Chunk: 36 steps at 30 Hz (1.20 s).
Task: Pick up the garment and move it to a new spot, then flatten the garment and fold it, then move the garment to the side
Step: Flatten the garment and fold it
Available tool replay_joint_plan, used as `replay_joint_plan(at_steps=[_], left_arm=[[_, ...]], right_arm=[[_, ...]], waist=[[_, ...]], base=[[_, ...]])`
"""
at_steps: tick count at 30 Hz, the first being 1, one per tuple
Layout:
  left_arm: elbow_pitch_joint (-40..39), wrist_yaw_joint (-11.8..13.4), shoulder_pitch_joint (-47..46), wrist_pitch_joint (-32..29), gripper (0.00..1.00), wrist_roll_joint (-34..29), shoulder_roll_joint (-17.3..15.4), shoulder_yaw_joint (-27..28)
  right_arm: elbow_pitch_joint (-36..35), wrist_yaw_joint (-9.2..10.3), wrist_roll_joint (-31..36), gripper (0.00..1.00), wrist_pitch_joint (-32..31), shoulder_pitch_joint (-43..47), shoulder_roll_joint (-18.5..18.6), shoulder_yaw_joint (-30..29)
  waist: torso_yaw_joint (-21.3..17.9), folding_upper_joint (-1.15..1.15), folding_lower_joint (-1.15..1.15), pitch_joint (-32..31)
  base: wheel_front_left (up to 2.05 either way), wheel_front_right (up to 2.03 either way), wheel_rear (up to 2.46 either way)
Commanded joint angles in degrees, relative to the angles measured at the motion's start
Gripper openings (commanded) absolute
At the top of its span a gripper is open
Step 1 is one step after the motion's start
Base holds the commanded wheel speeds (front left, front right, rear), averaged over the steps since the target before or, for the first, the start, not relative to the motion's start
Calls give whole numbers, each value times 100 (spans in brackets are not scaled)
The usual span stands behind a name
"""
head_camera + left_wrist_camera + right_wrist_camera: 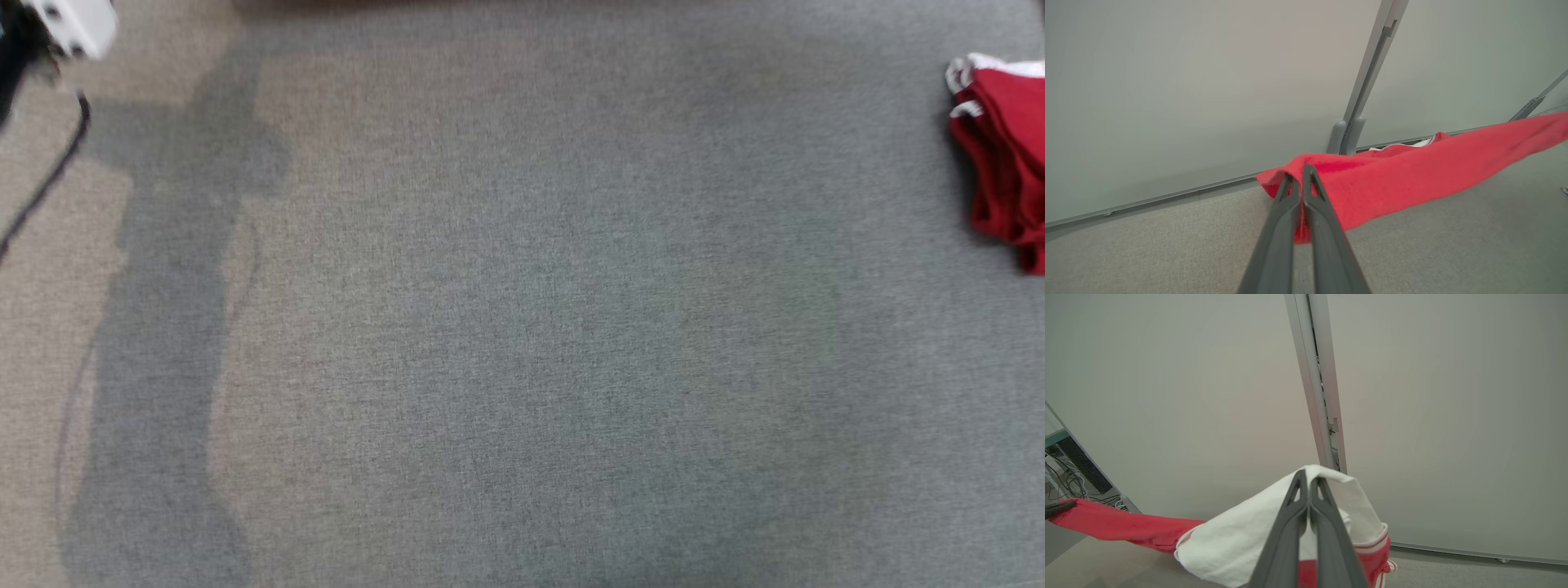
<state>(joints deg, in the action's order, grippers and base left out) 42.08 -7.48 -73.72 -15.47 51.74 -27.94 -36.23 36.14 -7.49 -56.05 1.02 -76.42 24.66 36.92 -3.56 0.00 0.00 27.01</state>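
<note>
Firmly pinched, the left end effector has its two dark fingers pressed together on a red edge of the garment. From there the cloth runs off taut to the right of the left wrist view. The right end effector, closed just as tightly, holds the other end, where the fabric turns white above red-and-white striped trim. The span between the two grips appears to hang off the grey cloth-covered surface.

By the look of it, the first step is under way: the garment is picked up and on its way to a new spot. The next move would call for both arms to lower together, holding the stretch so the cloth lands flat rather than bunched, before either grip lets go.

Close behind the garment stand pale wall panels, a metal post and a base rail, so the room lies away from the wall. In the head view a separate folded red cloth sits at the right edge, with a broad bare stretch of surface across the middle. At the far left a dark cable and a white housing mark the limit.
</note>
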Motion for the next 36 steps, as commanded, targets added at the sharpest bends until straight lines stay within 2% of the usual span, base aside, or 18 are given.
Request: replay_joint_plan(at_steps=[1,5,13,19,27,28,36], left_arm=[[-76,-1,152,-43,0,123,-73,-48],[-455,-2,889,-376,0,624,-352,-332],[-1269,0,2331,-929,0,1200,-833,-777],[-1988,169,3327,-1271,0,1530,-1154,-957],[-3241,467,4482,-1680,0,2113,-1715,-1079],[-3608,531,4755,-1680,0,2237,-1865,-1071],[-4801,795,5524,-1781,0,2613,-2444,-1095]], right_arm=[[-79,-1,-75,0,-27,155,84,31],[-453,-1,-376,0,-211,973,281,263],[-1027,-1,-809,0,-1093,2446,716,683],[-1636,-1,-1180,0,-1807,3400,1153,741],[-2521,-1,-1720,0,-2485,4779,1827,306],[-2663,-1,-1793,0,-2571,5162,1997,143],[-3333,-2,-1987,0,-2977,6211,2247,-515]], waist=[[-34,0,0,-173],[-76,0,0,-539],[-139,0,0,-1374],[-140,0,0,-1827],[-94,0,0,-2107],[-85,0,0,-2121],[-73,0,0,-2049]], base=[[0,0,0],[0,0,0],[0,0,0],[0,0,0],[0,0,0],[0,0,0],[0,0,0]])
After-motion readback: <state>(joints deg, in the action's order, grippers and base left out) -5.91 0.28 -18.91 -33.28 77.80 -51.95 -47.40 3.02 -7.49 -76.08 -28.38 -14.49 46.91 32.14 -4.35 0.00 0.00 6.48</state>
